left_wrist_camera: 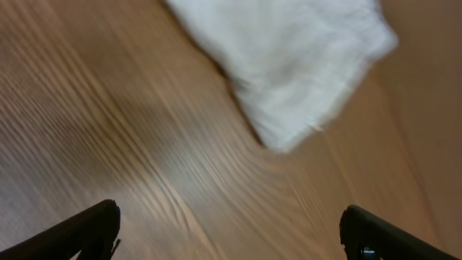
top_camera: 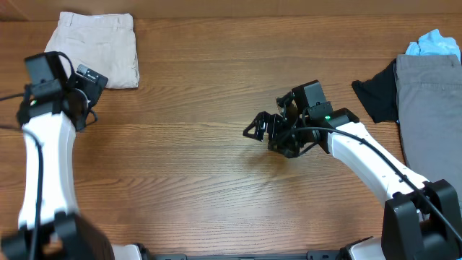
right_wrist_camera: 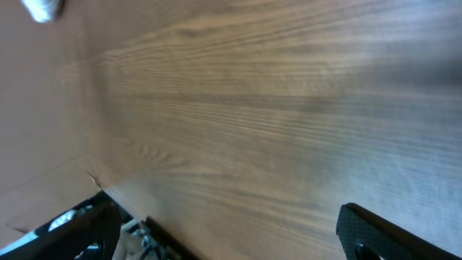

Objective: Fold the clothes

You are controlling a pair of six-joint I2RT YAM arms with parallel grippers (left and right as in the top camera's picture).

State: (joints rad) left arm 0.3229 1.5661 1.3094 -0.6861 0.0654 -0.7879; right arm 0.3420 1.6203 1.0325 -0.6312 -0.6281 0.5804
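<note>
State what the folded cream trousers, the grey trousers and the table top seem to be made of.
Cream trousers: matte woven cloth, probably cotton; stitched seams and soft creases show. Grey trousers: smooth matte fabric, likely a similar weave; fibre unclear. Table top: wood or wood-look laminate; long brown grain lines, low satin sheen.

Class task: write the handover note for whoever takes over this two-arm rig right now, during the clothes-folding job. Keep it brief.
Left gripper: open, empty, above bare table next to the cream trousers.
Right gripper: open, empty, over mid-table.
Cream trousers: folded into a compact rectangle, top left in the overhead view.
Grey trousers, black garment and light blue cloth: at the right edge.
Done: the fold looks complete.
Left: probably only checking the fold and parking the arms.
</note>
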